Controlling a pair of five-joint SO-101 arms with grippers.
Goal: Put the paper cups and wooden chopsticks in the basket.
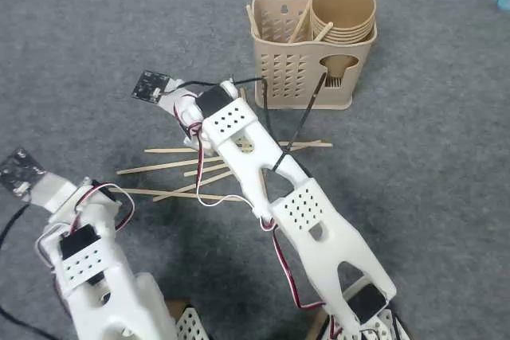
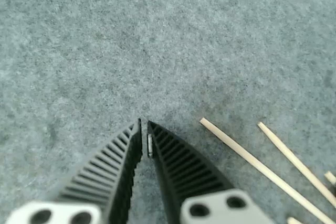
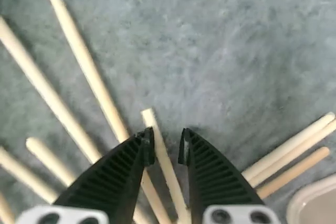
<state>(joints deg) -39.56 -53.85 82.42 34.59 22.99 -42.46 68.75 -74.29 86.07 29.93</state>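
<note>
A beige slotted basket (image 1: pixel 303 77) stands at the back and holds a stack of paper cups (image 1: pixel 343 9) and a few wooden chopsticks (image 1: pixel 301 21). Several loose chopsticks (image 1: pixel 171 165) lie fanned out on the grey carpet in the middle. My right gripper (image 3: pixel 165 145) is down among them, slightly open, its fingers on either side of one chopstick (image 3: pixel 160 150) that lies on the carpet. In the high view the right gripper (image 1: pixel 205 147) sits over the pile. My left gripper (image 2: pixel 144 125) is shut on nothing, just above bare carpet beside the ends of two chopsticks (image 2: pixel 252 158).
The right arm (image 1: pixel 303 212) stretches diagonally from the front over the chopsticks, and its black cable (image 1: pixel 307 117) runs close to the basket's front. The left arm (image 1: pixel 88 260) stands at the front left. Open carpet lies to the left and right.
</note>
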